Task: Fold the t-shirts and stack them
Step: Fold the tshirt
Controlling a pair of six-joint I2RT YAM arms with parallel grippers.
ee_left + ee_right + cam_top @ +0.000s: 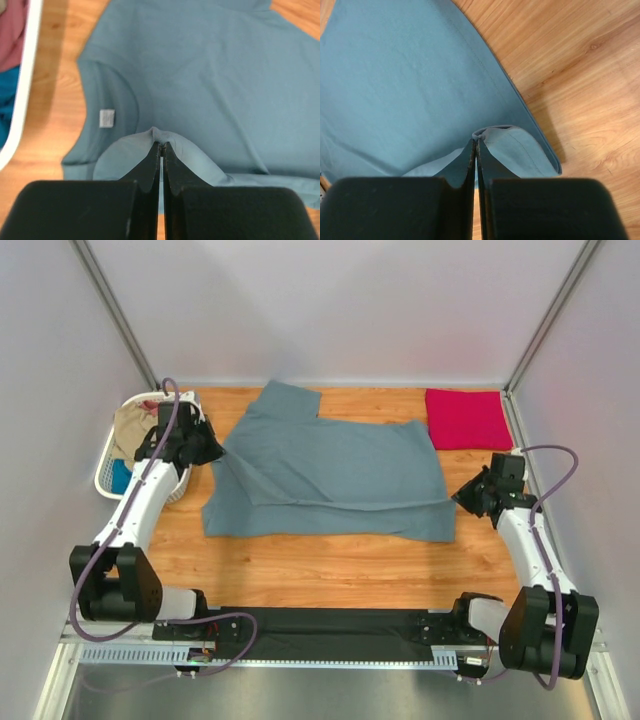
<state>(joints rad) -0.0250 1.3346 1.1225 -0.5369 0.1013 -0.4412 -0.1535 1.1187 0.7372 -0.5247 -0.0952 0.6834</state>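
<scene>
Count: 2 arms, 2 sets of jaws, 1 table (pixel 320 565), 1 basket, 5 shirts that I can make out.

Nearest, my left arm (pixel 140 510) and right arm (pixel 535 540) rise from the near edge of the table. Btwn them, spread across the middle, lies the 1 big slate grey-blue shirt (pixel 330 475); collar end to the left, hem end to the right, 1 sleeve pointing to the far side.

Left jaws: fully closed, no gap btwn the tips; they pinch a small raised fold of the slate grey-blue shirt at its left end, just beside the collar (pixel 125 95) w/ its 1 small grey label (pixel 106 118); the rest of the shirt lies on the table.

Right jaws: closed just as tight; they nip a fold of the same shirt at its right edge, near a hem corner; bare wood just beside it.

Farther off, left: 1 white slatted basket (pixel 105 468) at the table's far-left edge, just beside my left jaws. It holds 3 shirts in a heap; 1 tan shirt (pixel 130 425), 1 bright-blue shirt (pixel 121 477), 1 dusty-pink shirt (pixel 12 35) clear only from the left wrist cam.

Farthest, right: 1 crimson-pink shirt (pixel 467 418), folded to a neat rectangle, flat in the far-right corner; just beside the grey-blue one's far right corner; can't tell if they touch.
</scene>
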